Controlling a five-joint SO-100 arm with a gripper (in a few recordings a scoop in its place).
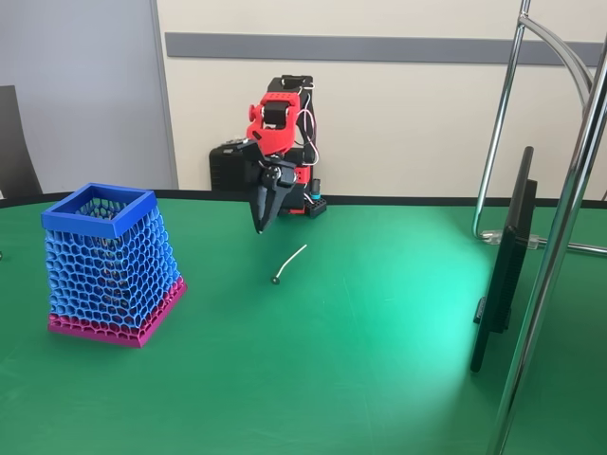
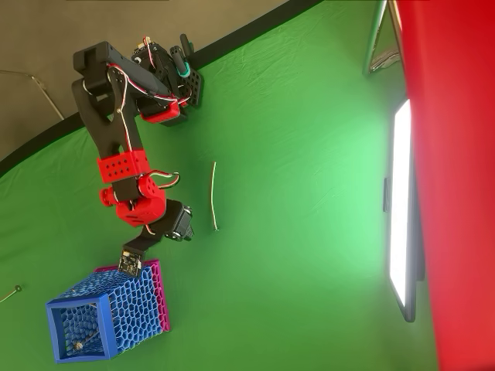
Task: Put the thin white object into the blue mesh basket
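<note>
My end effector [image 1: 260, 226] hangs above the green counter [image 1: 360, 360], tips pointing down, fingers closed together and holding nothing. The thin white stick [image 1: 289, 264] lies flat on the counter, just right of and below the tips in the fixed view. The blue mesh basket [image 1: 112, 265] stands upright, well apart at left.
</note>
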